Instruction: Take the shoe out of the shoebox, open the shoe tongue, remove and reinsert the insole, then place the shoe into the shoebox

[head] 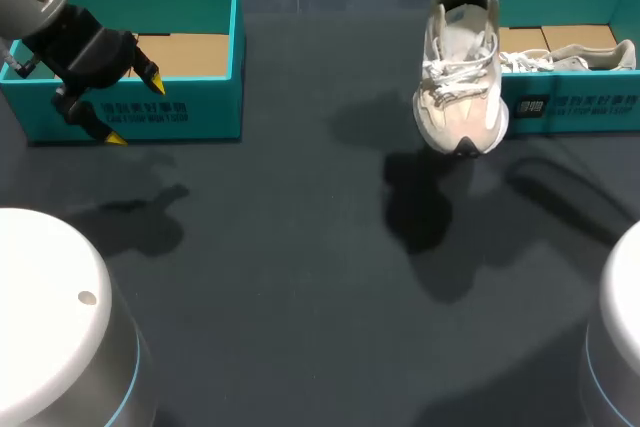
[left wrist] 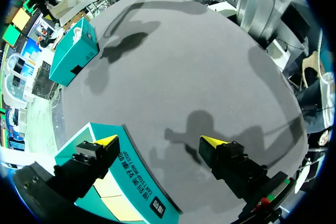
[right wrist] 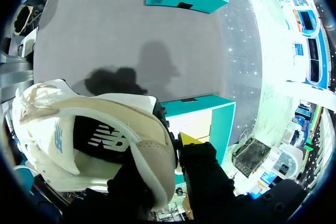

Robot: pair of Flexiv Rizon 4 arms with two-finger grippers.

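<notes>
The white-and-beige laced sneaker point(head: 460, 87), hung toe-down before the teal cardboard shoebox point(head: 570, 105) by the right gripper point(right wrist: 174, 145) clamped on its heel collar, could be dropped if swung, the spread-open left gripper point(head: 135, 109) being well apart.

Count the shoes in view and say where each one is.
2. One white sneaker hangs toe-down from the right gripper, in front of the right teal shoebox; the second sneaker lies inside that shoebox. The left shoebox, partly hidden, shows none.
</notes>
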